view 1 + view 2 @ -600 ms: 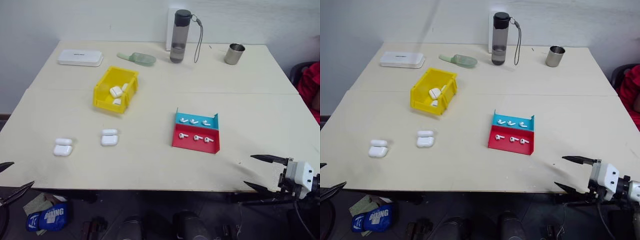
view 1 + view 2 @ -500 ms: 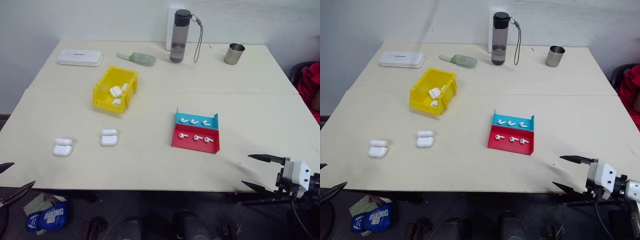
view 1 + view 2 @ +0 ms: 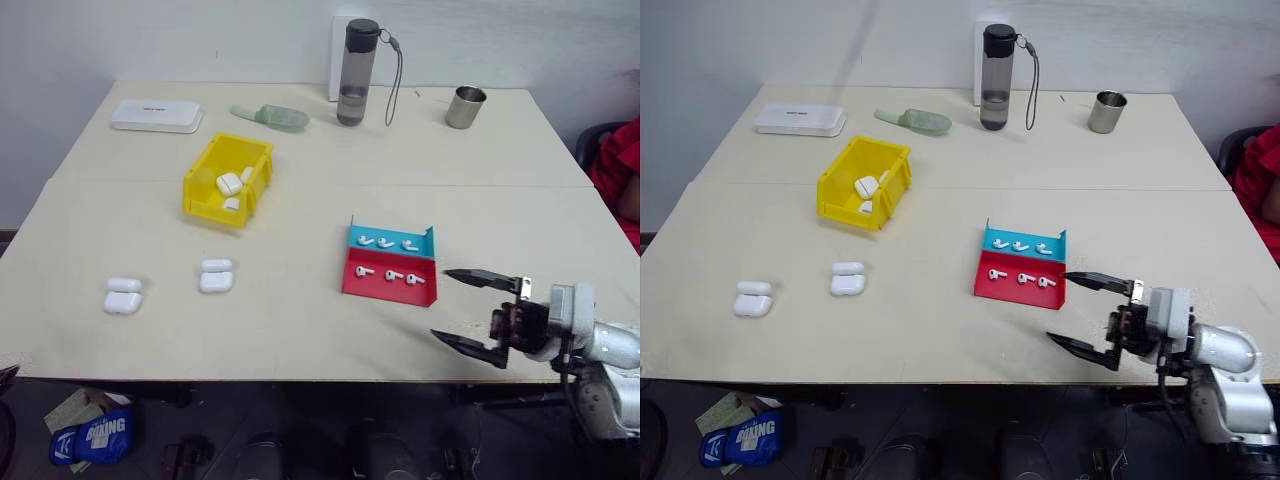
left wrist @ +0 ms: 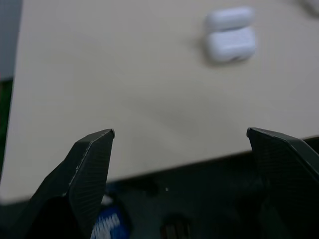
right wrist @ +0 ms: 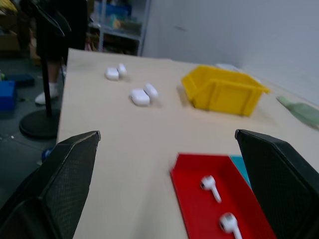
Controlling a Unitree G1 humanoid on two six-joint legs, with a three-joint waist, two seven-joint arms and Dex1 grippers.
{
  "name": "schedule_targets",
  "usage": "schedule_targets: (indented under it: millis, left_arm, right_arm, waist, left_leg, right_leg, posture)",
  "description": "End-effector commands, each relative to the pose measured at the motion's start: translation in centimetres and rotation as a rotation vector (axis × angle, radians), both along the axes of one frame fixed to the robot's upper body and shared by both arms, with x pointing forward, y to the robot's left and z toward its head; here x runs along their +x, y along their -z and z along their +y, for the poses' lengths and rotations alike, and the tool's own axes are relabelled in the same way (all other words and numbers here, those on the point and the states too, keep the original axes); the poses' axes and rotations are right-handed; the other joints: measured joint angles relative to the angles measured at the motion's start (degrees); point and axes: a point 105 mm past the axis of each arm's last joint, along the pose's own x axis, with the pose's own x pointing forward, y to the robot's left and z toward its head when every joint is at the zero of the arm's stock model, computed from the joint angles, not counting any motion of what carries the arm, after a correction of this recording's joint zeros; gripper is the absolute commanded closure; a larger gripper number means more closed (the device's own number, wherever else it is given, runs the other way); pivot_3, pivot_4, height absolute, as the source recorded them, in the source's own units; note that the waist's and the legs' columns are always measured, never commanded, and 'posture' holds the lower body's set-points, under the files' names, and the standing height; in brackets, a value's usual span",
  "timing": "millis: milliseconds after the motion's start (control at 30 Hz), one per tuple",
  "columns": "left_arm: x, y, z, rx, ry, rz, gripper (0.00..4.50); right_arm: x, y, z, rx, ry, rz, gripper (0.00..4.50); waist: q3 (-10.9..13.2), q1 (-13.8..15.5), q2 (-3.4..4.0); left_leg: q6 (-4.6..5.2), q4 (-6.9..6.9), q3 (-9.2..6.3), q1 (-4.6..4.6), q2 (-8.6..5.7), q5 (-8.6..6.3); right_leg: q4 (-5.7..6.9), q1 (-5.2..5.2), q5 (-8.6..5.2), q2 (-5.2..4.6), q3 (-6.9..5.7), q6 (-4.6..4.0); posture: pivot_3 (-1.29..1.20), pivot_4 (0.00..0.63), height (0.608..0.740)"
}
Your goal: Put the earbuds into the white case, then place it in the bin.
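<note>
R gripper point(image 3: 471, 312), jaws wide apart & empty, sits at 4 o'clock of the red and blue tray point(image 3: 391, 285) holding the earbuds point(image 3: 397, 275): approach low, pinch one stem; L gripper point(image 4: 180, 142) also apart.

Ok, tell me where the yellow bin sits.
The yellow bin sits left of centre on the table, between the flat white box behind it and the red and blue tray to its right.
</note>
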Motion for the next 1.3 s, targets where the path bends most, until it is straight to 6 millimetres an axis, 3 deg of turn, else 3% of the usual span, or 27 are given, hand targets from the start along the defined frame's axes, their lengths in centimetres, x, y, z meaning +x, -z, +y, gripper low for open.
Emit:
schedule_targets:
  millis: [33,133,267,400,667,900,1300]
  left_arm:
    - [-1.8,-0.2,1.4,-0.042,-0.128,0.099,0.03]
    - [-0.9,-0.6,0.6,-0.076,-0.147,0.145,0.03]
    - [3.1,-2.2,-2.8,-0.122,-0.048,0.134,0.03]
    - [6.8,-2.2,-6.1,-0.045,0.051,0.293,0.03]
    - [13.1,-2.7,-9.4,0.028,0.077,0.38,0.03]
    - [14.9,-1.1,-10.2,0.075,0.05,0.473,0.03]
    - [16.4,0.7,-11.9,0.024,0.031,0.474,0.03]
  right_arm:
    - [-0.9,-1.4,1.1,0.029,-0.058,-0.11,0.0]
    - [-0.9,-1.7,1.4,0.038,-0.057,-0.172,0.0]
    - [-0.8,-1.9,1.2,0.04,-0.031,-0.191,0.0]
    - [-0.6,-1.9,1.2,0.032,-0.023,-0.177,0.0]
    - [-0.3,-2.0,2.0,0.008,-0.018,-0.159,0.0]
    - [-0.4,-2.7,2.5,0.002,-0.004,-0.15,0.0]
    - [-0.6,-2.9,2.1,-0.006,0.006,-0.141,0.0]
  waist:
    - [0.0,0.2,-0.04]
    - [-0.1,0.7,-0.14]
    - [-0.2,1.1,-0.29]
    - [-0.3,0.6,-0.45]
    - [-0.1,-0.1,-0.14]
    - [-0.1,0.3,-0.14]
    - [-0.1,0.8,-0.17]
  left_leg:
    - [0.02,0.0,0.0,0.0,-0.01,-0.02]
    - [0.05,0.01,-0.01,0.01,-0.07,-0.09]
    - [-0.05,0.01,-0.22,0.0,-0.07,-0.14]
    - [-0.12,-0.01,-0.22,0.01,-0.06,-0.15]
    - [-0.2,-0.05,-0.06,-0.02,-0.01,-0.09]
    - [-0.17,0.05,-0.03,-0.07,-0.02,-0.11]
    - [-0.15,0.18,-0.08,-0.1,-0.03,-0.1]
  right_leg:
    - [0.01,0.0,0.0,-0.01,0.0,0.0]
    - [-0.01,0.01,0.0,-0.08,0.0,-0.01]
    - [0.01,0.05,-0.05,-0.08,-0.06,-0.1]
    - [0.01,0.07,-0.08,-0.06,-0.06,-0.16]
    - [0.35,-0.14,-0.08,0.09,-0.03,-0.16]
    - [0.41,-0.17,-0.08,0.11,0.01,-0.16]
    - [0.41,-0.14,-0.09,0.1,0.0,-0.16]
  posture:
    - [0.0,0.15,0.74]
    - [0.0,0.15,0.74]
    - [0.0,0.15,0.74]
    - [0.0,0.15,0.74]
    - [0.0,0.15,0.74]
    - [0.0,0.15,0.74]
    - [0.0,0.15,0.74]
